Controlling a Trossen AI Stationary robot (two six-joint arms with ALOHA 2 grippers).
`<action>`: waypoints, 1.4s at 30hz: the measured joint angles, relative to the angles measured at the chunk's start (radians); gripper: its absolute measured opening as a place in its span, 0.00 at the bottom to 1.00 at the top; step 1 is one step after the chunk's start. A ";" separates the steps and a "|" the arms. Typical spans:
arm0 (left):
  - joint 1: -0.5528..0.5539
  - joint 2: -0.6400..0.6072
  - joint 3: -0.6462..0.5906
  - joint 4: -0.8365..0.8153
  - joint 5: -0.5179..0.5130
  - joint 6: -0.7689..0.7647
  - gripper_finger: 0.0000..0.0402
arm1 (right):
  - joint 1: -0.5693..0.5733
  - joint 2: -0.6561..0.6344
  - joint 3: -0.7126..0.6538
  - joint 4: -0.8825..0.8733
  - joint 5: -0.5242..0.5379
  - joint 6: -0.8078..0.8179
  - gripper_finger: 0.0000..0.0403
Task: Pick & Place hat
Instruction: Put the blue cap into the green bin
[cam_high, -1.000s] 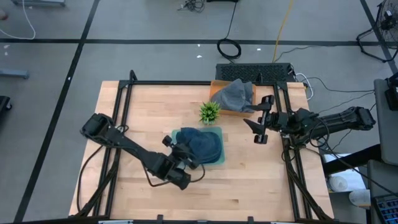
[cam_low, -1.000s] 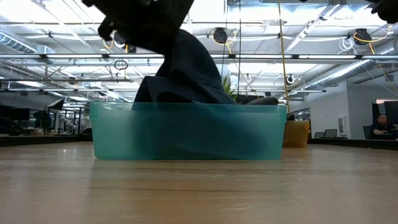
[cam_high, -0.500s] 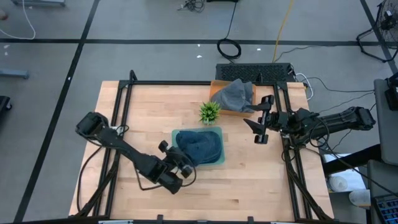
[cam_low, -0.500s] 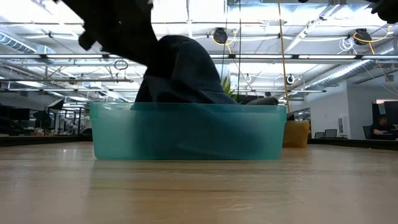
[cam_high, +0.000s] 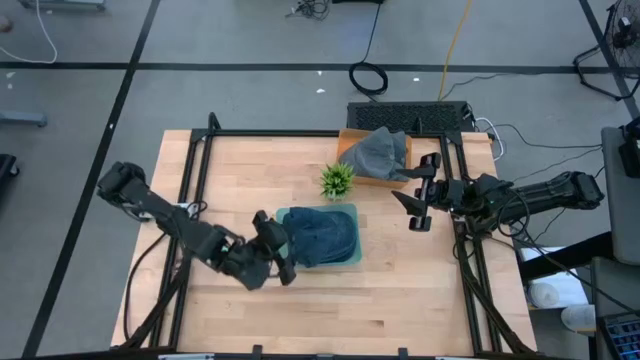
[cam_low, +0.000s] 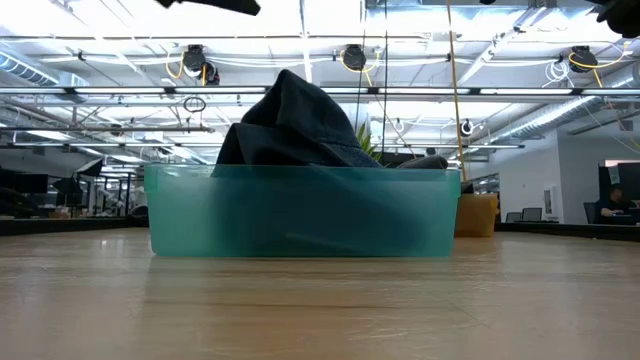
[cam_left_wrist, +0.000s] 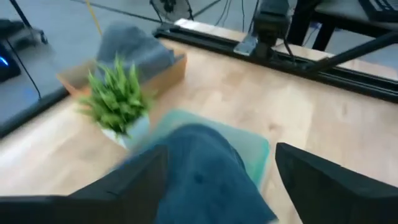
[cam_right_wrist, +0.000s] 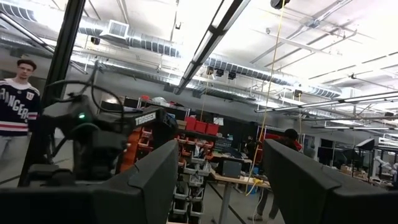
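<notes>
Since the earlier frames the left gripper has let go of the dark blue hat and is backing off toward the left edge of the table, its arm swinging out that way too; in the low view it is no longer hanging over the hat. Its fingers are standing apart with nothing between them, as the left wrist view is showing, so the hat is released. The hat is now sitting in the teal bin near the middle of the table, its crown bulging up above the bin's rim in the low view, which suggests it is being left loosely heaped rather than pressed flat. The gripper is hovering just beside the bin's left wall, probably clearing the rim before it retreats further. The small potted plant is standing just behind the bin, toward the far edge, and beyond it a grey cloth item is lying over an orange box at the far edge. The right gripper is waiting near the right edge, well apart from the bin, its fingers parted and holding nothing. The placement is looking complete, judging from how the hat is resting.
</notes>
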 joint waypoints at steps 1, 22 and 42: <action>0.014 -0.006 0.000 0.012 0.003 0.030 0.77 | 0.000 0.000 0.000 0.000 0.000 0.000 0.55; 0.201 0.339 -0.018 0.181 0.342 0.143 0.70 | 0.000 0.001 0.000 -0.070 -0.004 0.037 0.55; 0.176 0.170 -0.022 0.115 0.360 0.203 0.63 | 0.000 0.001 0.000 -0.105 -0.005 0.026 0.55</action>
